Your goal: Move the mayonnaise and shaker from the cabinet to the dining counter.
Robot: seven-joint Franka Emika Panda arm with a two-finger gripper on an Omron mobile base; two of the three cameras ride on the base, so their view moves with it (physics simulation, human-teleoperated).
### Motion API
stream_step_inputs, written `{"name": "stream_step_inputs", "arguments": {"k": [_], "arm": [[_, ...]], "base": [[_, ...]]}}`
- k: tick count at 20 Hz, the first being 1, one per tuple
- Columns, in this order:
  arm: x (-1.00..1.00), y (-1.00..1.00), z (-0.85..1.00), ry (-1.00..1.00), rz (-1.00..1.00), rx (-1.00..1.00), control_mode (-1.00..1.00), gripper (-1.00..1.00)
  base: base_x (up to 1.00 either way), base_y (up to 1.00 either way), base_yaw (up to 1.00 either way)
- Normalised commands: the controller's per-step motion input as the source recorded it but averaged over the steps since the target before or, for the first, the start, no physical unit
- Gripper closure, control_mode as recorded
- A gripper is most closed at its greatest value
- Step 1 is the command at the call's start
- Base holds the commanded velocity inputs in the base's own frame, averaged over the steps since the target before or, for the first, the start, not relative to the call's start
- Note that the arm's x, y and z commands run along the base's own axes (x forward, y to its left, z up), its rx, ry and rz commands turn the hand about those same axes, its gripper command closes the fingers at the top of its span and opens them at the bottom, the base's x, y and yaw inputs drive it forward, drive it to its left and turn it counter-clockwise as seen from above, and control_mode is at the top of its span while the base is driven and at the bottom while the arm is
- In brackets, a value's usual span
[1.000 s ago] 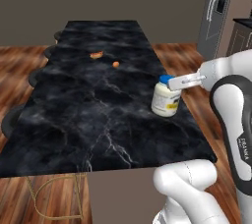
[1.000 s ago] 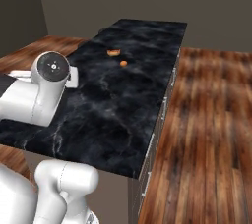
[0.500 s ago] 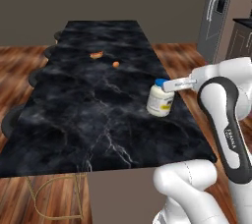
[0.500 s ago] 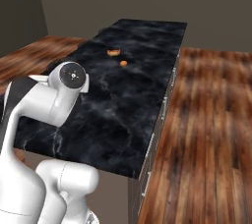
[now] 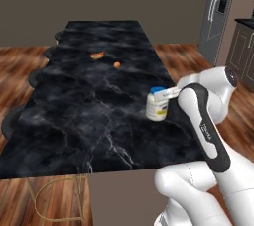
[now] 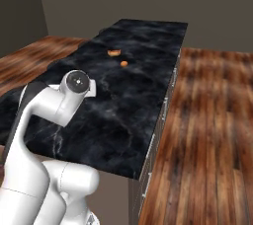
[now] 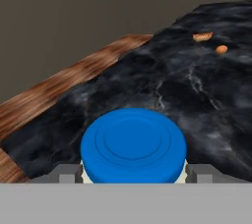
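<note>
Hand view: gripper (image 7: 133,171) flanks mayonnaise (image 7: 133,145) lid, apparently pinching; arm bent sideways.

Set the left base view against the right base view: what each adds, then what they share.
Left base: the mayonnaise at the tool, by the right edge of the dining counter; a gold-legged stool; a tall grey fridge. Right base: drawer fronts down the counter's long side. Shared: the counter, two orange bits, the arm, the wood floor.
</note>
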Motion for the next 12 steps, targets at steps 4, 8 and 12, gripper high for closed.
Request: {"name": "stream_step_inputs", "arguments": {"k": [4, 8, 12], "arm": [[0.4, -0.1, -0.37, 0.0, -0.05, -0.09, -1.0, 1.0], [0.36, -0.13, -0.31, 0.0, -0.04, -0.06, -1.0, 1.0], [0.25, -0.13, -0.22, 0.0, -0.02, -0.01, -1.0, 1.0]], "base": [[0.0, 0.0, 0.0], [0.0, 0.0, 0.0], [0.0, 0.0, 0.0]]}}
